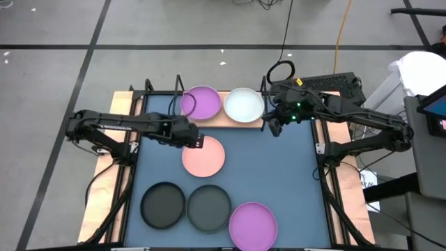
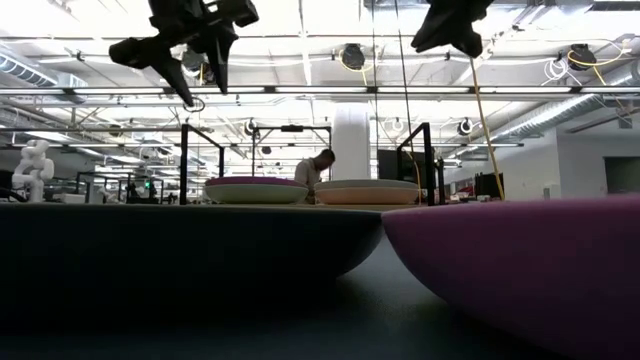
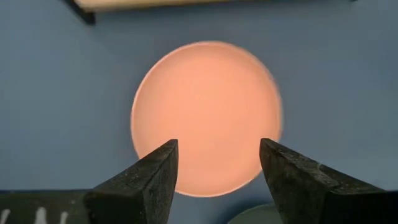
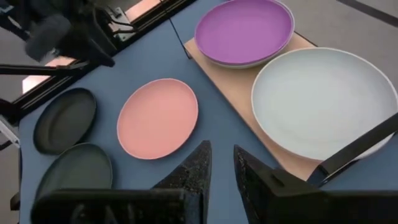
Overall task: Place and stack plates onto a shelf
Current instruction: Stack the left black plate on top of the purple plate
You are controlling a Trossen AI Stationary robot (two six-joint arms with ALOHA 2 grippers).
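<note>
The left gripper [image 1: 196, 140] hangs over the upper edge of the pink plate [image 1: 203, 156] at frame centre, jaws apart and empty. The right gripper [image 1: 273, 128], right of the whitish plate [image 1: 244, 104], holds nothing, its jaws nearly together. That plate and a purple plate [image 1: 203, 102] sit side by side on the shelf [image 1: 230, 120] at top centre. Two dark grey plates [image 1: 163, 204] and a second purple plate [image 1: 253, 225] lie along the blue mat's [image 1: 279, 174] lower edge.
</note>
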